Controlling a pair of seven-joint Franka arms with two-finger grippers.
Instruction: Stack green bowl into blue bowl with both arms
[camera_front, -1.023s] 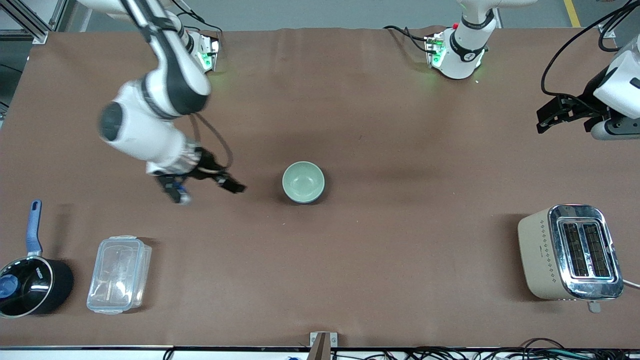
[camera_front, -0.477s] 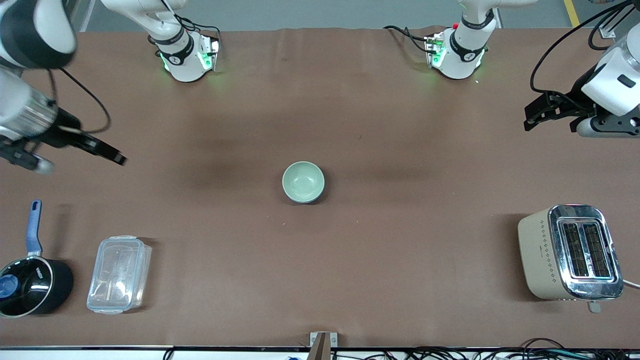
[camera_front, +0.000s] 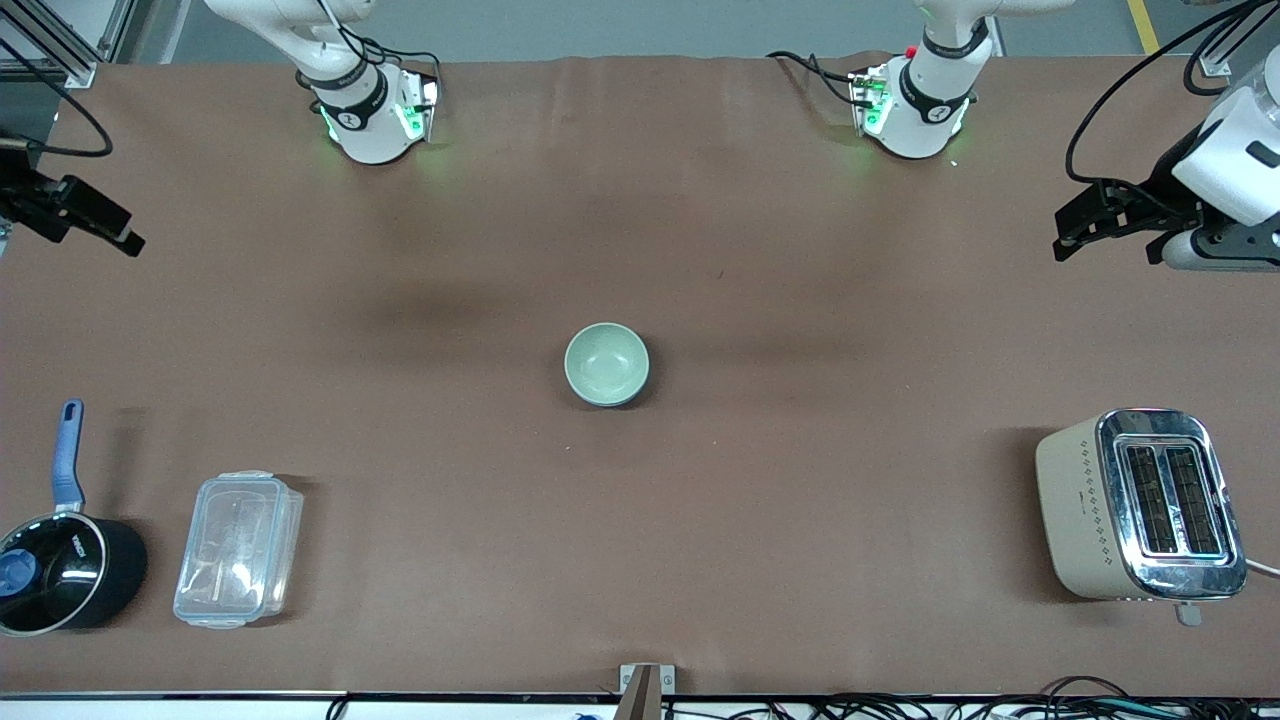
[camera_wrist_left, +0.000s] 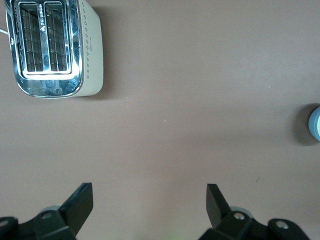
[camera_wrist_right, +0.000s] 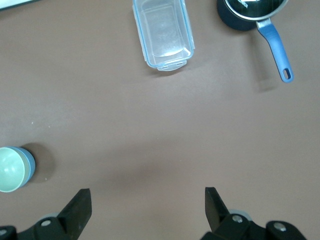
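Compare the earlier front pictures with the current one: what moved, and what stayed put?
The right end effector pulled away from beside the green bowl to the right arm's end of the table, open and empty. The left end effector barely shifted, open. The green bowl stayed nested in the blue bowl; saucepan, container and toaster unmoved.

Green bowl upright, nested in blue bowl, mid-table.

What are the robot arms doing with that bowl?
Nothing right now. The green bowl already sits inside the blue bowl in the middle of the table. Both arms are away from it: the right gripper and the left gripper hang open over the table's two ends, holding nothing.
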